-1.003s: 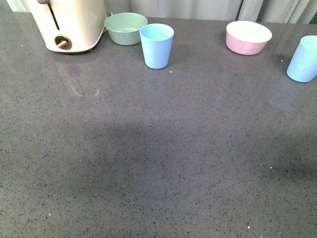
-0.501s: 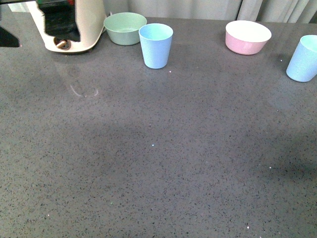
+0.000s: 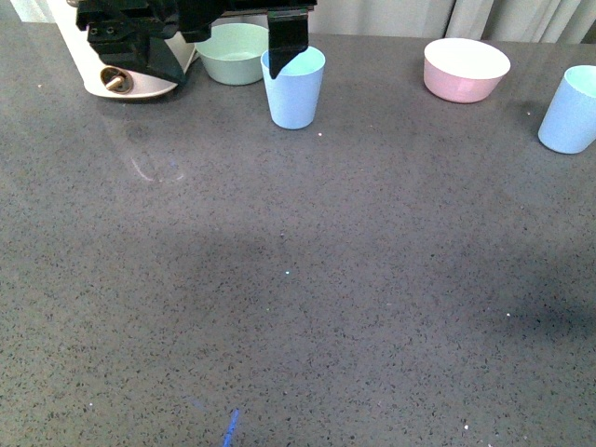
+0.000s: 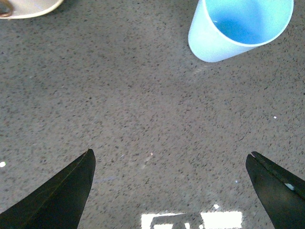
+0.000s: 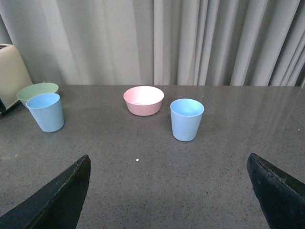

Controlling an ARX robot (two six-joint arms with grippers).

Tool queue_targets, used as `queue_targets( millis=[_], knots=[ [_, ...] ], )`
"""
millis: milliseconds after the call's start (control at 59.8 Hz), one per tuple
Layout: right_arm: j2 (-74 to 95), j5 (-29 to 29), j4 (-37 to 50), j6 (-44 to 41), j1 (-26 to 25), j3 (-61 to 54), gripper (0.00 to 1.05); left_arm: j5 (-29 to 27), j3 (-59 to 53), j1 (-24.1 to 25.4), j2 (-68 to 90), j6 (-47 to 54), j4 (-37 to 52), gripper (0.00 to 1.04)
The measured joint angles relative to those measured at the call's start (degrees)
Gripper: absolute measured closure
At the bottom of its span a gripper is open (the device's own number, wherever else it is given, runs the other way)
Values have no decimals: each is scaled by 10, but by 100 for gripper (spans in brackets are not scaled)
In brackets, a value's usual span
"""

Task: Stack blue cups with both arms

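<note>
One blue cup stands upright at the back of the grey counter, next to the mint green bowl. The other blue cup stands upright at the far right edge. My left gripper is open above the back left of the counter, with one finger in front of the first cup's rim. In the left wrist view the gripper is empty and the cup lies ahead, off to one side. My right gripper is open and empty, well short of the second cup. The first cup shows further off.
A cream toaster stands at the back left, partly hidden by my left arm. A pink bowl sits at the back between the two cups and also shows in the right wrist view. Grey curtains hang behind the counter.
My left gripper has come into the front view from the top left and moved right, so one finger now overlaps the first cup. Cups and bowls have not moved.
</note>
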Motion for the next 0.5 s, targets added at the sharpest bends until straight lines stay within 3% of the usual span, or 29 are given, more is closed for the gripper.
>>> queue_targets(
  millis=[501],
  knots=[
    [0,0,0,0,0,0,9,-38,285,-11,174,-110,-140,9]
  ],
)
